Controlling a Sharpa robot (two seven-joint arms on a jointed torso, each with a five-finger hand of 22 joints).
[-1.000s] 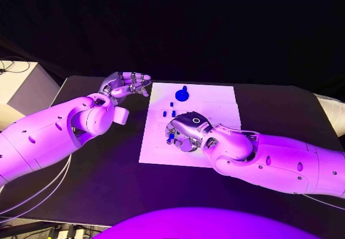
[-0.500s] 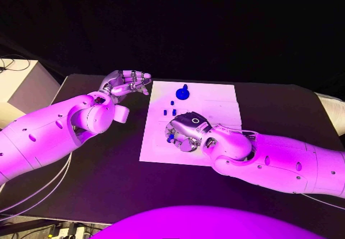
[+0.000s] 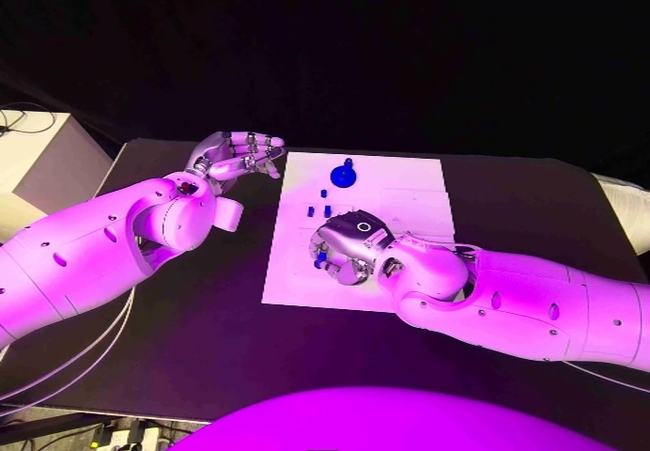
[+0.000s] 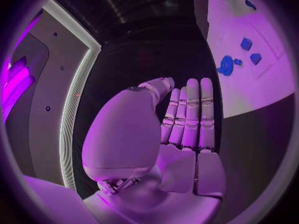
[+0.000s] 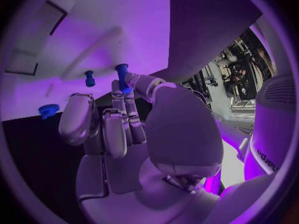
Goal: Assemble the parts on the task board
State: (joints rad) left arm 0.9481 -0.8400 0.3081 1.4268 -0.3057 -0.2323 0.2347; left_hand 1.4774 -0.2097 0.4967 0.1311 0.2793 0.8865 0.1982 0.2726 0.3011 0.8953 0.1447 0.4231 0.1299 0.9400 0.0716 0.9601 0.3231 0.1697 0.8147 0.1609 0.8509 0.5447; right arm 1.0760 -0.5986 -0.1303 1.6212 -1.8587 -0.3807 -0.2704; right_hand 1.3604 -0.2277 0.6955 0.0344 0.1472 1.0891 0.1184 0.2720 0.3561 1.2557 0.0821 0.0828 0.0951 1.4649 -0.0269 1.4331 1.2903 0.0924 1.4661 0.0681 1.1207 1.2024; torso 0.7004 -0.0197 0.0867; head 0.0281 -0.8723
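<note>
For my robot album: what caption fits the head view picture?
Right hand works over the white task board; left hand hovers beside it.

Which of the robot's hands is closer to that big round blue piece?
Left. The left hand hovers just off the board's edge beside the round piece; the right hand is farther down the board.
</note>
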